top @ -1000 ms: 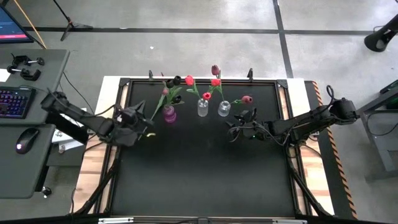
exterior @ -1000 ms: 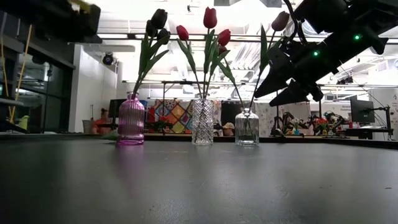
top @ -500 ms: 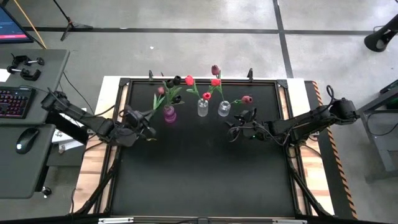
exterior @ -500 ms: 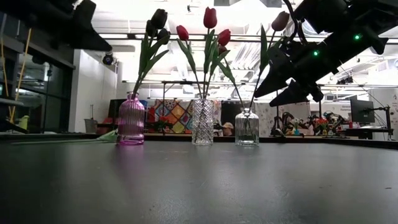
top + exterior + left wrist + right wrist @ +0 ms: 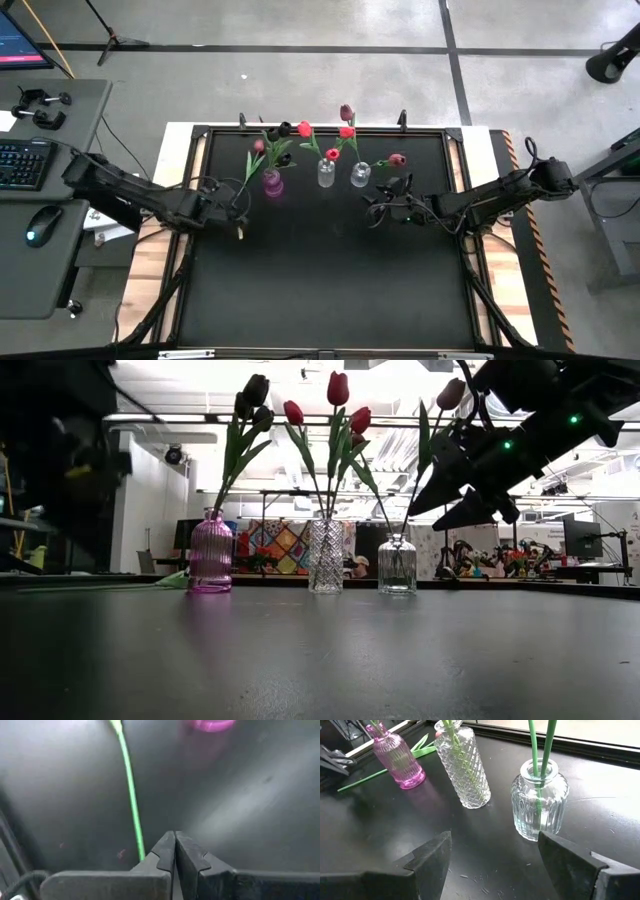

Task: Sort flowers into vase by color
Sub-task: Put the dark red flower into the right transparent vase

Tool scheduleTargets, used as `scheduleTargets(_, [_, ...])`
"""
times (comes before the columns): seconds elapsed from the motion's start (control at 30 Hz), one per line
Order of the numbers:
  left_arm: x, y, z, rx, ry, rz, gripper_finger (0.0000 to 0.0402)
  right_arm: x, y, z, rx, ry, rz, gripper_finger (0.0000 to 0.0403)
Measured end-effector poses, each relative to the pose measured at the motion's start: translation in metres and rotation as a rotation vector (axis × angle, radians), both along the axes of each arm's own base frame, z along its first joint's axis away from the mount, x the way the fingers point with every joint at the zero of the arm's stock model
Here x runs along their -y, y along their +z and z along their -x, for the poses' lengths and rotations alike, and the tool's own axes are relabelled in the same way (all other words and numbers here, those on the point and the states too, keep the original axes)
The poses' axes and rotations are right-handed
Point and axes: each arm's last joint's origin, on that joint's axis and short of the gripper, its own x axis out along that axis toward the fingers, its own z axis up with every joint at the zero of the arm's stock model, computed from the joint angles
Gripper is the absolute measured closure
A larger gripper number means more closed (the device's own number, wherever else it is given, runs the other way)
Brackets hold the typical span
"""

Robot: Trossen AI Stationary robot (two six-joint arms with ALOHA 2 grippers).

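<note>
As we look straight down from the high view, we find three vases in a row near the far edge of the black worktop (image 5: 330, 280): a pink vase (image 5: 272, 183), a tall clear vase (image 5: 326, 174) and a squat clear vase (image 5: 360, 176), all holding tulips. One loose tulip (image 5: 252, 165) lies on the worktop beside the pink vase, its stem running from the bud toward the left end effector (image 5: 236, 214), which sits at the stem's near end. Our right end effector (image 5: 380, 208) waits just in front of the squat clear vase, well apart from that stem, so the left arm is clearly the nearer one.

From the low view, the vases stand upright with red and dark heads above them, and the right arm hangs at the upper right.

Through the left wrist view, we see the fingers (image 5: 165, 855) pressed together with nothing between them; the green stem (image 5: 131, 795) lies just beside them, its long axis leading away to the left of the pink vase base (image 5: 210, 725). We judge the fingers must spread before straddling it.

In the right wrist view, our fingers (image 5: 432, 857) stand spread wide and empty, facing the three vases.
</note>
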Motion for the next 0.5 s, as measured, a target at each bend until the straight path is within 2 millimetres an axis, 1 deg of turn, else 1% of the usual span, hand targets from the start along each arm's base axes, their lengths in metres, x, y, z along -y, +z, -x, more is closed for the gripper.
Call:
scheduleTargets(0.17, [-0.005, -0.014, -0.01, -0.132, -0.034, 0.007, 0.0401, 0.0, 0.001, 0.0, 0.011, -0.014, 0.01, 0.0116])
scheduleTargets(0.3, [-0.012, -0.024, -0.012, -0.247, -0.012, 0.025, 0.04, 0.0, 0.001, 0.0, 0.01, -0.013, 0.01, 0.0116])
scheduleTargets(0.4, [-0.017, -0.028, -0.013, -0.285, 0.011, 0.024, 0.0393, 0.0, 0.001, 0.0, 0.006, -0.01, 0.015, 0.0116])
scheduleTargets(0.5, [-0.022, -0.03, -0.017, -0.288, 0.012, 0.026, 0.0377, 0.0, 0.001, 0.0, 0.006, -0.01, 0.015, 0.0116])
